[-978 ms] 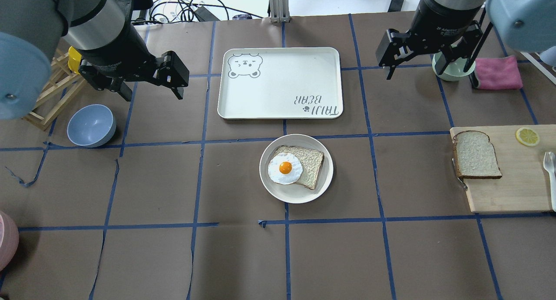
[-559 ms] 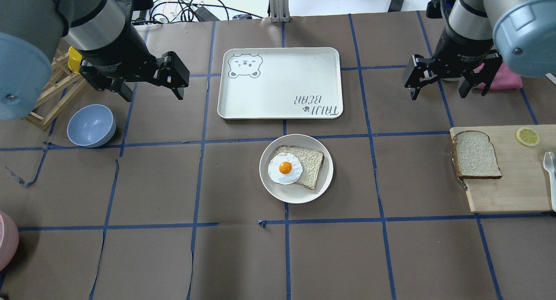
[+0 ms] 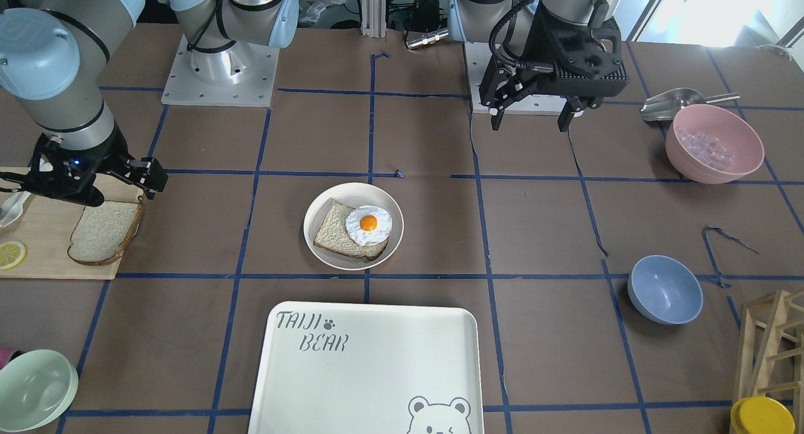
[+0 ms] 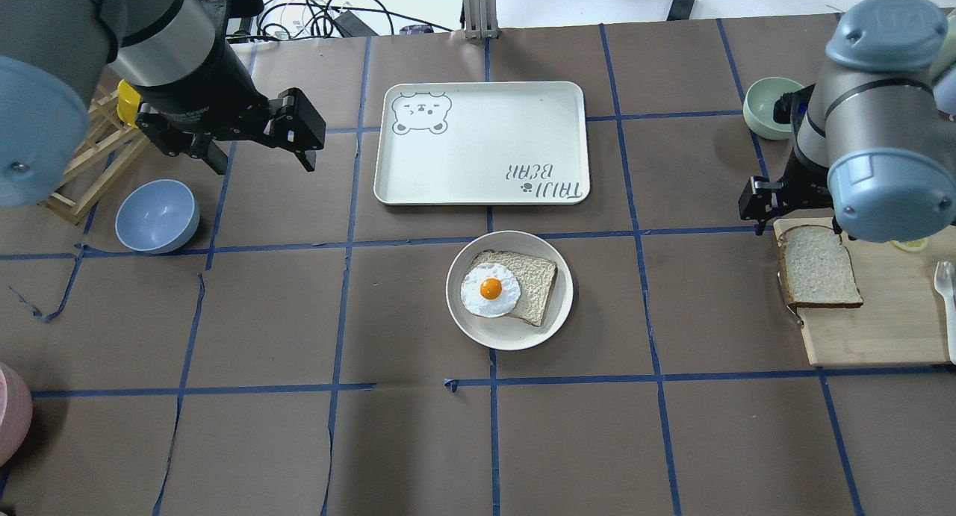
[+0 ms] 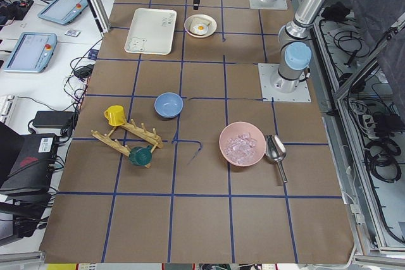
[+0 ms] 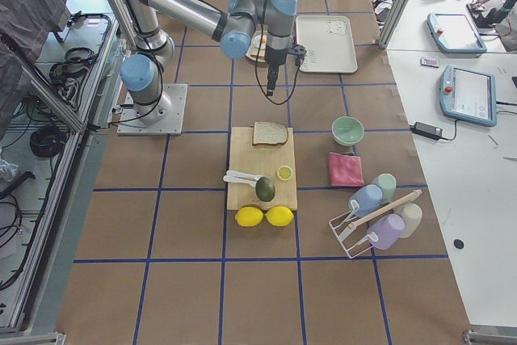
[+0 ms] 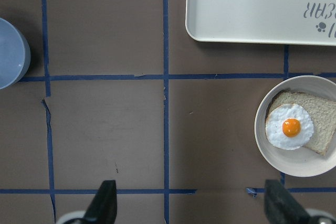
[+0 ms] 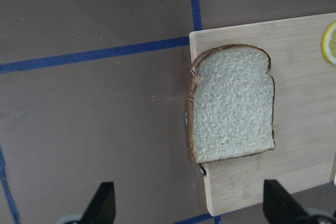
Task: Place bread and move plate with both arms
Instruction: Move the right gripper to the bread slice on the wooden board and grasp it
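The bread (image 4: 819,267) lies flat on a wooden cutting board (image 4: 874,329) at the right, also in the front view (image 3: 103,232) and the right wrist view (image 8: 233,103). The plate (image 4: 493,337) sits at mid-table with a tanner slice and a fried egg (image 4: 491,288) on it; it also shows in the left wrist view (image 7: 294,163). My right gripper (image 3: 78,195) is open and hovers above the bread's far end, its fingers wide in its wrist view (image 8: 190,208). My left gripper (image 4: 261,157) is open and empty, high over the far left, away from the plate.
A white bear-printed tray (image 4: 482,143) lies behind the plate. A blue bowl (image 4: 157,216) and a wooden rack (image 4: 89,157) stand at the left, a pale green bowl (image 4: 769,107) at the far right. A lemon slice (image 3: 11,255) and a spoon (image 4: 945,284) lie on the board.
My right arm has swung from the far right of the table towards the cutting board, and its gripper now hangs over the bread. The left arm, plate and bread have not moved.
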{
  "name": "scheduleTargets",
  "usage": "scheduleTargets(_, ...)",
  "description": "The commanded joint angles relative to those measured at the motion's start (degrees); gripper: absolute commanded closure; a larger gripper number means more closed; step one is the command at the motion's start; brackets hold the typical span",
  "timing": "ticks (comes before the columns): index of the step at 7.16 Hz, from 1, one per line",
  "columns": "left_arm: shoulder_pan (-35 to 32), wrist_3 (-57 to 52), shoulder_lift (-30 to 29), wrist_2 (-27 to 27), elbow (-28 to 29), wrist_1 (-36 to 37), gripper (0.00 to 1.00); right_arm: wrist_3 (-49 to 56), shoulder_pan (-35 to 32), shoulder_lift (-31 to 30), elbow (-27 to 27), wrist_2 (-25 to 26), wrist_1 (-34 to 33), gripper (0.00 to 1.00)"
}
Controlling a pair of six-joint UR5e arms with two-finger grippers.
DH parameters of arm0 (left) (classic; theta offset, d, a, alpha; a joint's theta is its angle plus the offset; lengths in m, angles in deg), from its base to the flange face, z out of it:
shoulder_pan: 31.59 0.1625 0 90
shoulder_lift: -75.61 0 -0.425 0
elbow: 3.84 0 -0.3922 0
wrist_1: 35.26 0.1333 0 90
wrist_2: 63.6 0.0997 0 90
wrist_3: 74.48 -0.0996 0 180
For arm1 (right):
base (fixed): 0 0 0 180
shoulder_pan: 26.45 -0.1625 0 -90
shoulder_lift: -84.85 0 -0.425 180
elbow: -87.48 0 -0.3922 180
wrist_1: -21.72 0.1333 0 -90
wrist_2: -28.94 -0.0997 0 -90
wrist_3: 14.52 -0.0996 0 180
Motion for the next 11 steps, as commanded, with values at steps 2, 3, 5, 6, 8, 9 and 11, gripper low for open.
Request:
scheduleTargets(2,0.0,0.0,0.0,0.1,0.0,0.0,0.0,8.5,4.3,6.0,-8.9,0.0,-17.5,0.01)
scheduleTargets(3,0.0,0.0,0.0,0.1,0.0,0.0,0.0,8.7,4.3,7.9,-9.0,0.4,-19.0,0.03)
scheduleTargets(5,0.0,0.0,0.0,0.1,0.0,0.0,0.0,9.5,4.3,8.3,-8.9,0.5,-19.2,0.18)
scheduleTargets(6,0.0,0.0,0.0,0.1,0.0,0.0,0.0,9.6,4.3,8.7,-9.0,0.4,-19.2,0.23)
scheduleTargets(8,0.0,0.0,0.0,0.1,0.0,0.0,0.0,9.7,4.4,9.6,-8.9,0.6,-19.3,0.27)
scheduleTargets(9,0.0,0.0,0.0,0.0,0.0,0.0,0.0,10.3,4.6,9.6,-8.9,0.6,-19.3,0.27)
scheduleTargets(11,0.0,0.0,-0.3,0.0,0.0,0.2,0.0,10.8,5.8,10.1,-8.9,0.4,-19.3,0.3)
